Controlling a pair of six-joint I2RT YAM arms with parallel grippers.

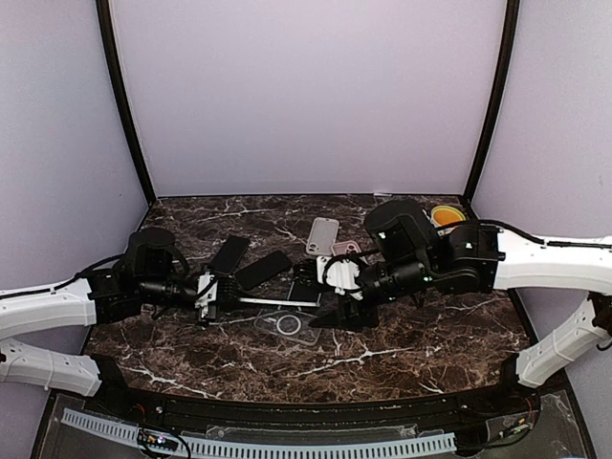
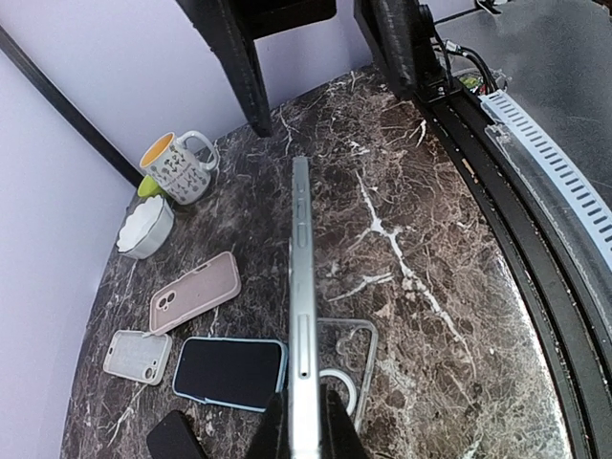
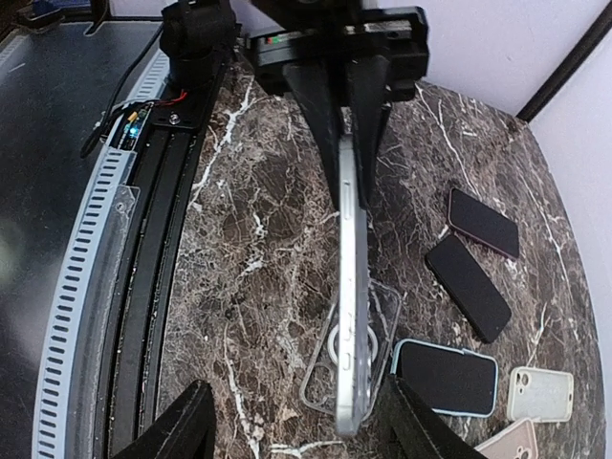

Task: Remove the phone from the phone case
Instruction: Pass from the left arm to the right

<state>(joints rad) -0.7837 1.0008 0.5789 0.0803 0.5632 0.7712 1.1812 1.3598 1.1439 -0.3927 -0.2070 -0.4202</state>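
The marble worktop [image 1: 411, 335] carries everything, and my two tools meet near its middle. My left tool [image 2: 301, 435] is clamped tight on one end of the phone [image 2: 301, 277], holding it on edge above the surface. My right tool [image 3: 296, 392] stands partly open, fingers either side of the phone's other end, gripping nothing. The clear case [image 3: 382, 311] lies flat beneath the phone.

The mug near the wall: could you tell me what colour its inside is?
Orange-yellow; the mug shows best in the left wrist view.
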